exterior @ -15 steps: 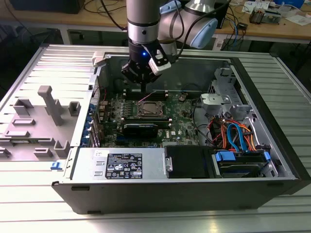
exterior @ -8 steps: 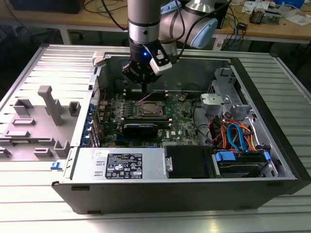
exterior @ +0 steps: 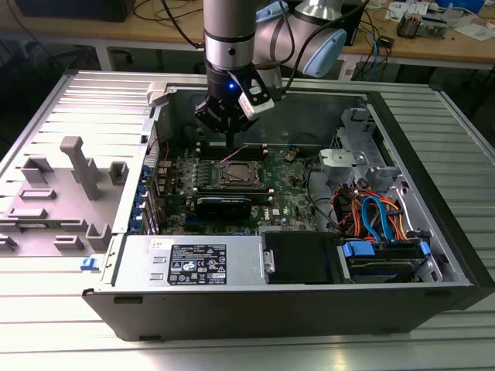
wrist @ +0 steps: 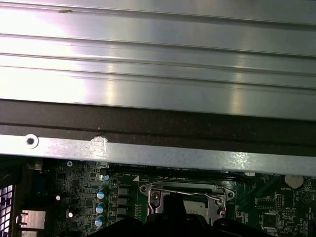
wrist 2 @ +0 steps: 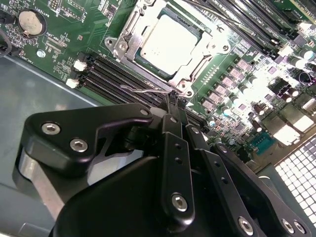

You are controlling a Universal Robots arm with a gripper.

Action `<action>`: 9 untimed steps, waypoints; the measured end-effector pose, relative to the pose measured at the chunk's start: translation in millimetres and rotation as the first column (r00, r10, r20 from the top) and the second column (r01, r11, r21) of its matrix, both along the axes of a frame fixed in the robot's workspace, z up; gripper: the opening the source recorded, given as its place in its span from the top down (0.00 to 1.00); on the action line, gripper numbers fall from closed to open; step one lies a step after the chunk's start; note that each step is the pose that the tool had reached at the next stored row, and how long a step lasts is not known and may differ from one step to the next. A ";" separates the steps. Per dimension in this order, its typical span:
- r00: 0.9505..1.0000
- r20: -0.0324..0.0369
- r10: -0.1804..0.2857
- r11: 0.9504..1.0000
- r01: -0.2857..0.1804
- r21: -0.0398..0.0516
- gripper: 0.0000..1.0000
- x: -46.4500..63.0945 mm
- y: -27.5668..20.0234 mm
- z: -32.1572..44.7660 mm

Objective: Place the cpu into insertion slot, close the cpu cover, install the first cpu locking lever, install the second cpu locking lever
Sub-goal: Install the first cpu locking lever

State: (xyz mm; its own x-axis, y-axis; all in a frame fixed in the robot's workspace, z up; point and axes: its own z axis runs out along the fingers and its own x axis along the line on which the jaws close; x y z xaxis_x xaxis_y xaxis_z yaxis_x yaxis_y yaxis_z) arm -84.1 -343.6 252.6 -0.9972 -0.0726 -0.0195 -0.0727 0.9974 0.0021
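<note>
1. Judging the risk first: the thin wire locking lever (wrist 2: pixel 143 91) looks springy, so it could slip off the pincer (wrist 2: pixel 171 98) and snap back, or the pincer could scrape the memory slots (wrist 2: pixel 111 74) close by.
2. The pincer is narrow, its tips drawn together just beside that wire; whether they pinch it I cannot tell.
3. The cpu (wrist 2: pixel 170 42) lies flat in its socket, pale silvery top glaring, and I see the cpu cover (wrist 2: pixel 127 39) framing it, seemingly down.

cpu (wrist: pixel 202 205) partly hidden behind end effector (wrist: pixel 173 210), cpu cover (wrist: pixel 148 190) likewise
</note>
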 end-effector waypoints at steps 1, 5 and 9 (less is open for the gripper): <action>1.000 0.000 0.000 1.000 0.000 0.000 0.88 0.0 0.0 0.0; 1.000 0.000 0.000 1.000 0.000 0.000 0.88 0.1 0.0 0.0; 1.000 0.000 0.000 1.000 0.000 -0.003 0.88 0.3 0.1 -0.3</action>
